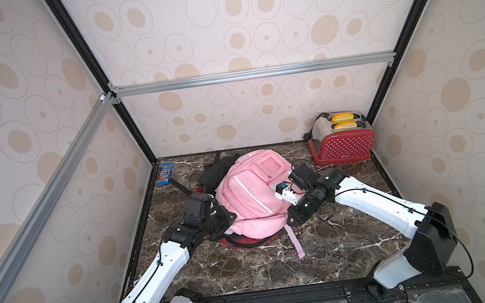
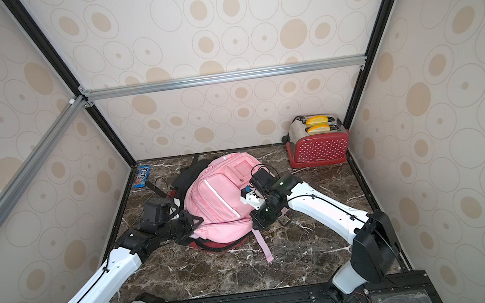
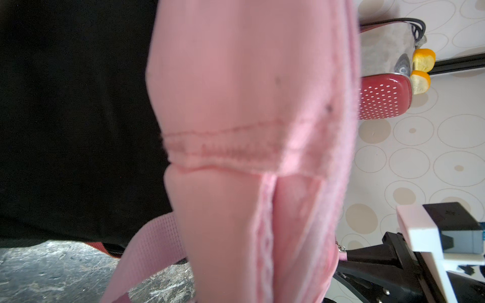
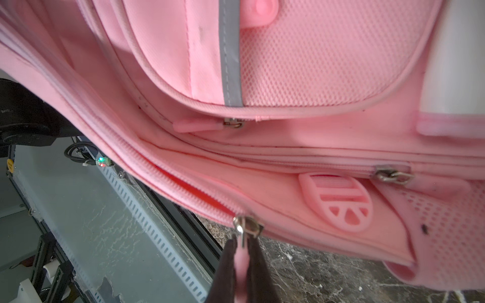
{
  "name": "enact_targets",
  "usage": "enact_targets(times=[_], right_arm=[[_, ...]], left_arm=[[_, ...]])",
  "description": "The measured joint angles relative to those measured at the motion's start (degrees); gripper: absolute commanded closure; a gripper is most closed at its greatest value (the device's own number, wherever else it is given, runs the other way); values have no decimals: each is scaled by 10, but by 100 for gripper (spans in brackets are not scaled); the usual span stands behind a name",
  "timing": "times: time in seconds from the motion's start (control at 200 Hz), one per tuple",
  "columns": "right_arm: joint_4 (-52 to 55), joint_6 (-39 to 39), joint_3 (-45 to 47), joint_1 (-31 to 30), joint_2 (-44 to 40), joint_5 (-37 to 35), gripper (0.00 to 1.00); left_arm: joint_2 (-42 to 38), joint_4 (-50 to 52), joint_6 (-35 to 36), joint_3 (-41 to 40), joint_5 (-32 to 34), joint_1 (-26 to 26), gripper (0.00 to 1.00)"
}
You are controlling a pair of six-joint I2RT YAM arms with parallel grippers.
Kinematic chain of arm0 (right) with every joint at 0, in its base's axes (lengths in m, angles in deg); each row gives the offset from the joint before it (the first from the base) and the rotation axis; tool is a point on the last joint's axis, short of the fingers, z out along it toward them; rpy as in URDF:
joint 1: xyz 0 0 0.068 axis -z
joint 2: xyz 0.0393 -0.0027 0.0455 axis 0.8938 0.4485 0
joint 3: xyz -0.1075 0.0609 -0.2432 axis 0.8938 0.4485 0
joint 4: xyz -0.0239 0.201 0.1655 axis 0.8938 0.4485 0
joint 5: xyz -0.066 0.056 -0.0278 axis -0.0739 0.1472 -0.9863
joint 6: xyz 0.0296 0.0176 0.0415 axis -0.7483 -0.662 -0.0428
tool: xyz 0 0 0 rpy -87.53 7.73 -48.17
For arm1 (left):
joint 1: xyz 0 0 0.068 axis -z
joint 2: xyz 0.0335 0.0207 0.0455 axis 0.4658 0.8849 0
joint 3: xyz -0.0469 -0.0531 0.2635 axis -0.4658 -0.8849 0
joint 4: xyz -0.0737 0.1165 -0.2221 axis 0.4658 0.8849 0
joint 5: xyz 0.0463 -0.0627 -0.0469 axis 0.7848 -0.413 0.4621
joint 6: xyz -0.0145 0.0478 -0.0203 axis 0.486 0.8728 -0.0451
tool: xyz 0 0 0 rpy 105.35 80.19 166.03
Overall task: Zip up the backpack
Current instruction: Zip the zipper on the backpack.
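The pink backpack [image 1: 249, 189] [image 2: 218, 193] lies face up in the middle of the marble table. My right gripper [image 4: 242, 265] is at its near right edge [image 1: 288, 224], shut on the pink zipper pull under the metal slider [image 4: 248, 225]. Beyond the slider the main zipper gapes, showing red lining [image 4: 194, 191]. My left gripper [image 1: 226, 220] [image 2: 195, 224] is at the backpack's near left corner, closed on the fabric. In the left wrist view pink fabric [image 3: 249, 105] fills the middle and hides the jaws.
A red dotted toaster [image 1: 342, 141] [image 2: 317, 144] with bread stands at the back right corner. A blue candy pack [image 1: 164, 174] lies at the back left. Black cloth with straps [image 1: 215, 171] sits behind the backpack, and a loose pink strap [image 1: 296, 243] trails toward the front.
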Motion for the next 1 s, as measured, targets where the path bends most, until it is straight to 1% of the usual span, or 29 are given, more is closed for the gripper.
enact_targets(times=[0.28, 0.536, 0.776, 1.002], right_arm=[[-2, -7, -15, -20, 14, 2, 100], [-4, -15, -32, -40, 34, 6, 100], [-9, -28, -58, -59, 49, 6, 100], [-25, -41, -78, -89, 82, 8, 100]], left_arm=[[0, -11, 1, -14, 1, 1, 100], [-12, -46, 3, -45, 1, 1, 100], [-12, -62, 4, -54, -1, 2, 100], [-12, -67, 9, -63, 0, 3, 100]])
